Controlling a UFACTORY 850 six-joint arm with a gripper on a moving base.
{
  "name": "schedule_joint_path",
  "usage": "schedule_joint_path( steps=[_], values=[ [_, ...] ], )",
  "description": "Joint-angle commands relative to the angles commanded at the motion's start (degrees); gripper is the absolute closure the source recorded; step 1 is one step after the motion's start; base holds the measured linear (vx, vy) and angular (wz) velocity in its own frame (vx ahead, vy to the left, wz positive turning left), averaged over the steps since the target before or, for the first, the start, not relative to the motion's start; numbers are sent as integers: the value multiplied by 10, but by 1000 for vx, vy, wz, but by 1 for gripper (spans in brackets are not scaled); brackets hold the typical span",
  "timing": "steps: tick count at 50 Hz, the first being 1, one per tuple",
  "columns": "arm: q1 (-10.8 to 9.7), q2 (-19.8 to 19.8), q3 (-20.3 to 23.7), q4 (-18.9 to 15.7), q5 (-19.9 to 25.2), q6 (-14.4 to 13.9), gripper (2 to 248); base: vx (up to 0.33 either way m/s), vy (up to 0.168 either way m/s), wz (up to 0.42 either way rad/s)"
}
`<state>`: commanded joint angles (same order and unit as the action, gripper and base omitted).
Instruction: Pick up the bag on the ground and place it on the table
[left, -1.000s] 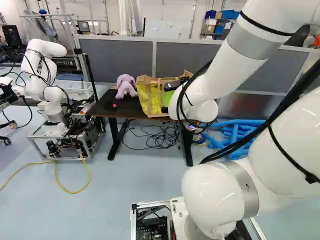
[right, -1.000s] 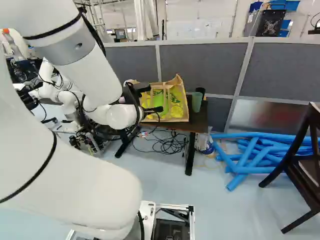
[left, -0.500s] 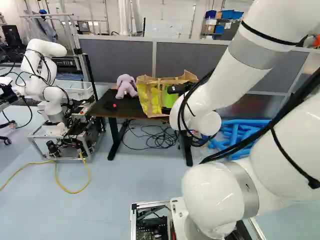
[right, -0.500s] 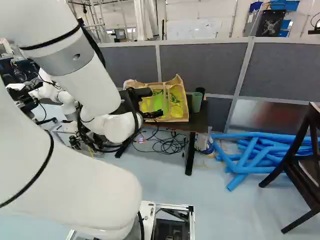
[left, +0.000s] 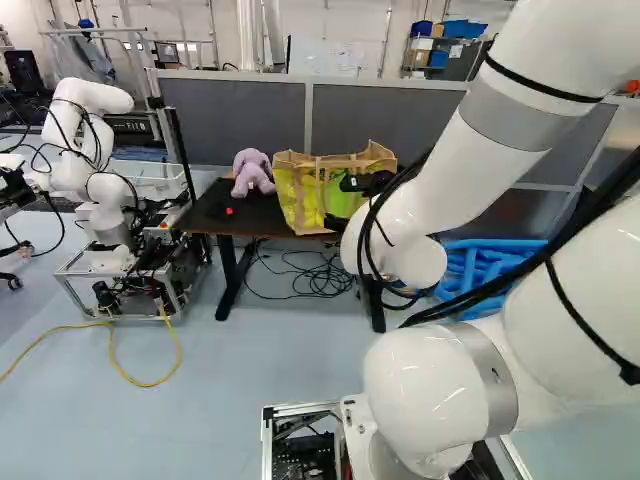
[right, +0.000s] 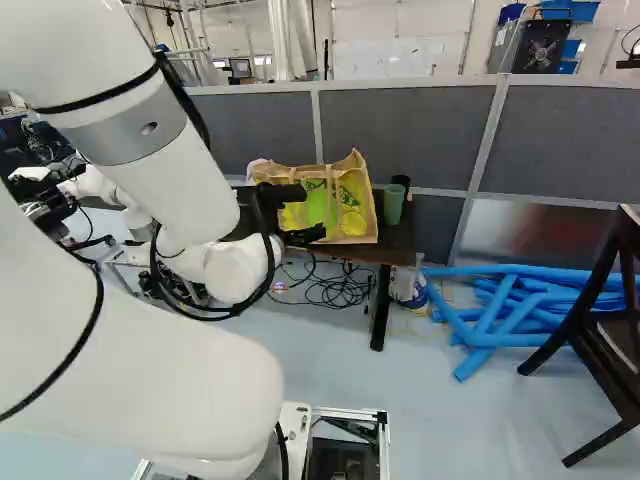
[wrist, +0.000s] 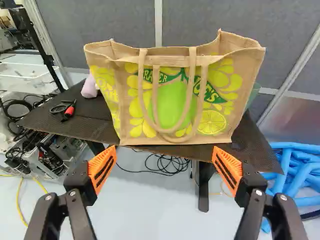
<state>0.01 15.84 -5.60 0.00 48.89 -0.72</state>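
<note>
Tan and yellow, the bag stands upright on the table ahead of the claw, which has drawn back wide open and empty: placing looks done.

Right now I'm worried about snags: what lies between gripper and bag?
Nothing: the wrist view shows a bare stretch between the open gripper and the bag.

A robotics lab is suggested: another robot, white and jointed, is mounted on a metal-framed cart; loose cables are strewn below grey partitions.
</note>
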Motion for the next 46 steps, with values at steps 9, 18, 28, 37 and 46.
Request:
schedule_joint_path(
  steps=[9,18,28,37,46],
  values=[
    [0,1,4,0,8,5,3,0,0,0],
    [0,2,6,0,11,7,3,0,0,0],
    [0,2,6,0,11,7,3,0,0,0],
    [0,2,6,0,11,7,3,0,0,0],
    [0,2,6,0,11,7,3,0,0,0]
  ],
)
